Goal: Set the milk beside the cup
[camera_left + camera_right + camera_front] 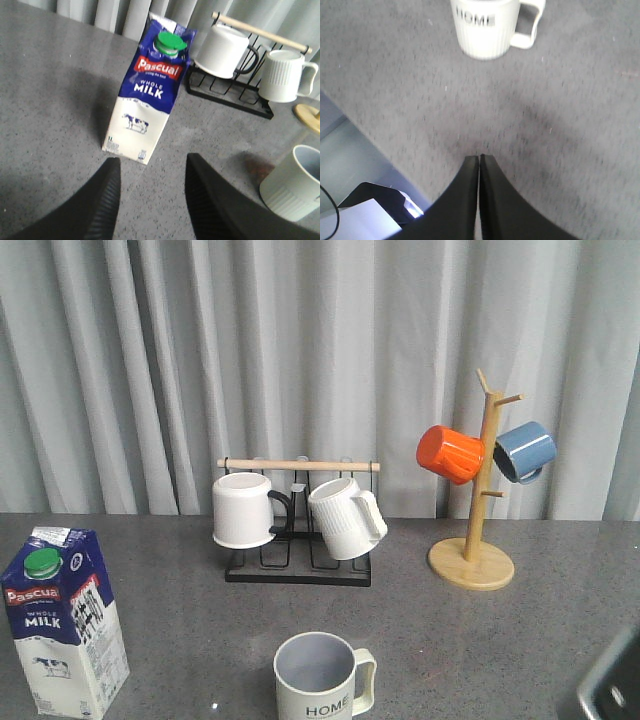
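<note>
The milk [63, 621] is a tall blue and white carton with a green cap, upright at the front left of the grey table. It also shows in the left wrist view as the milk [150, 95], just beyond my left gripper [152, 165], which is open with nothing between its fingers. The cup [320, 676], cream with "HOME" on it, stands at the front centre, well right of the carton. In the right wrist view the cup [487, 25] is some way ahead of my right gripper [479, 157], which is shut on nothing.
A black rack [298, 565] with a wooden bar holds a plain white mug [245, 509] and a ribbed white mug [345, 518] at the back centre. A wooden mug tree [473, 558] carries an orange mug [450, 453] and a blue mug [524, 450]. Grey curtains hang behind.
</note>
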Controlling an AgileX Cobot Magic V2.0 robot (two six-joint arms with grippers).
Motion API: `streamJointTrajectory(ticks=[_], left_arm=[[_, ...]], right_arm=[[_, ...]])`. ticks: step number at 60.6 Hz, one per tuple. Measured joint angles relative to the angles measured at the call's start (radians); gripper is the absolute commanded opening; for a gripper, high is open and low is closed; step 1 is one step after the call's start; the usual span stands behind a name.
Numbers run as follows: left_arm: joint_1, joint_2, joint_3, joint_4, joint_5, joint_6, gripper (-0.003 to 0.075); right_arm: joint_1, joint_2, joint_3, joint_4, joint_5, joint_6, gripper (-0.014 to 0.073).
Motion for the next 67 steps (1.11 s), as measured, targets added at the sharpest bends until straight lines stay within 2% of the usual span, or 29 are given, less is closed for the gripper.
streamJointTrajectory(ticks=[6,16,25,39,48,61,67], left_arm=[[0.000,0.000,0.000,0.000,0.029,0.013,0.0372],[0.000,0.004,-0.009,0.000,0.047,0.039,0.0513],[0.000,0.057,-0.098,0.001,0.149,0.054,0.0601],[0.000,0.224,-0.362,0.004,0.366,0.214,0.0587],[0.000,0.272,-0.475,0.004,0.379,0.234,0.0575],[0.000,0.279,-0.496,0.004,0.358,0.235,0.0575],[0.000,0.310,-0.546,0.004,0.400,0.235,0.0576]], right_arm=[[0.000,-0.078,0.118,-0.009,-0.027,0.000,-0.0006],[0.000,-0.168,0.265,-0.019,-0.060,-0.001,-0.0005],[0.000,-0.210,0.338,-0.019,-0.088,-0.001,-0.0005],[0.000,-0.219,0.349,-0.035,-0.120,-0.001,-0.0005],[0.000,-0.219,0.349,-0.038,-0.131,0.000,-0.0005],[0.000,-0.219,0.349,-0.038,-0.138,0.006,-0.0005],[0.000,-0.219,0.349,-0.038,-0.142,0.006,-0.0005]])
